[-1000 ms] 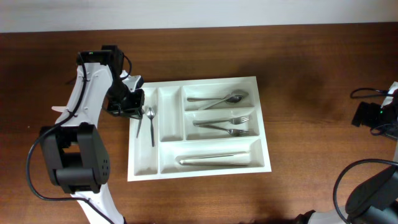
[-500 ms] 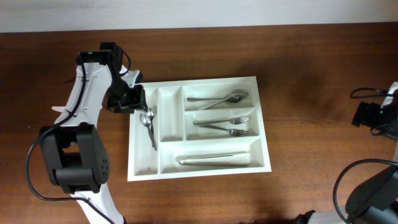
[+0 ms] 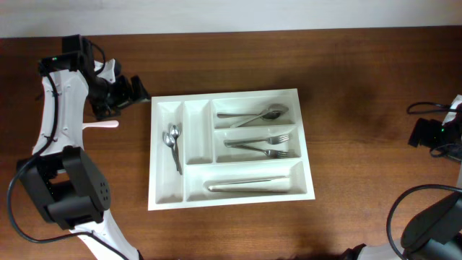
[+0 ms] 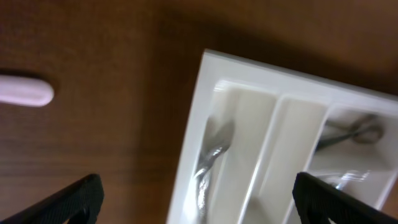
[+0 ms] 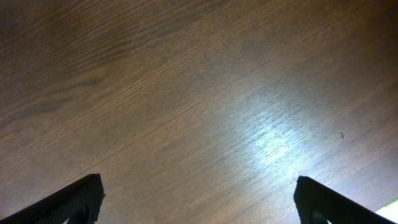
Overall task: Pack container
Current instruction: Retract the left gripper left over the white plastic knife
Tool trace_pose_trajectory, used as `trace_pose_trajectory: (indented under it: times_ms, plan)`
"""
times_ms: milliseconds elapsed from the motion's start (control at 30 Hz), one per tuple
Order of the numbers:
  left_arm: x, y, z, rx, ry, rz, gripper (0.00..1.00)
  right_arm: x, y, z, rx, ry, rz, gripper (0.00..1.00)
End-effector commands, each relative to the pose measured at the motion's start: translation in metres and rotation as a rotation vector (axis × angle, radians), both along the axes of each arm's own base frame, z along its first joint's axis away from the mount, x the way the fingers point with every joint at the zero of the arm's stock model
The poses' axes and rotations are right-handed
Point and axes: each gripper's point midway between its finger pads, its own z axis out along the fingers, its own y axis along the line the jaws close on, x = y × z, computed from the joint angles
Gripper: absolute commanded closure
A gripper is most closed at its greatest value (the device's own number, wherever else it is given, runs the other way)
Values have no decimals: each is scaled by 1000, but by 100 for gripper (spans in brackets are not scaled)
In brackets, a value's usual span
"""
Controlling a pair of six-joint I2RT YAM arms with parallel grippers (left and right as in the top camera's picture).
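Dark brown wood-grain table (image 3: pixel 361 144), pale wall strip (image 3: pixel 289 14) along far edge

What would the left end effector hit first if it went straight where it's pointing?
Most likely the tray, at its near left wall beside the compartment holding the spoons; depth is unclear.

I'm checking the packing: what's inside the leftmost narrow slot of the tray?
The leftmost slot of the tray holds small spoons, seemingly two, lying lengthwise and overlapping. Their overlap hides part of each; whatever might lie beneath them cannot be seen.
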Motion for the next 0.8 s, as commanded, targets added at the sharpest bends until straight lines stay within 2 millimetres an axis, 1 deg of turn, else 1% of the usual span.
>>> trace_pose_trajectory:
  times_ms: [0,33,100,133,200,233,267,333,367,567,633,700,767]
  plan:
    - [8,12,2,-69,85,354,1,-1,-1,2,-2,-9,-13,1]
    - [6,20,-1,-69,130,495,1,-1,-1,2,-2,-9,-13,1]
    - [3,36,-4,-56,185,715,1,-1,-1,2,-2,-9,-13,1]
    - [-1,48,-7,-16,204,836,1,-1,-1,2,-2,-9,-13,1]
    - [-11,71,-10,91,220,1001,1,-1,-1,2,-2,-9,-13,1]
    - [-27,93,-11,210,231,1153,1,-1,-1,2,-2,-9,-13,1]
    - [-29,99,-11,243,224,1196,1,-1,-1,2,-2,-9,-13,1]
    - [-23,106,-8,260,177,1212,1,-1,-1,2,-2,-9,-13,1]
    - [-20,107,-8,253,166,1213,1,-1,-1,2,-2,-9,-13,1]
    - [-23,114,-7,301,155,1226,1,-1,-1,2,-2,-9,-13,1]
    - [-29,119,-13,312,179,1300,1,-1,-1,2,-2,-9,-13,1]
    - [-37,123,-23,301,233,1384,1,-1,-1,2,-2,-9,-12,1]
    - [-40,125,-36,256,290,1408,1,-1,-1,2,-2,-9,-13,1]
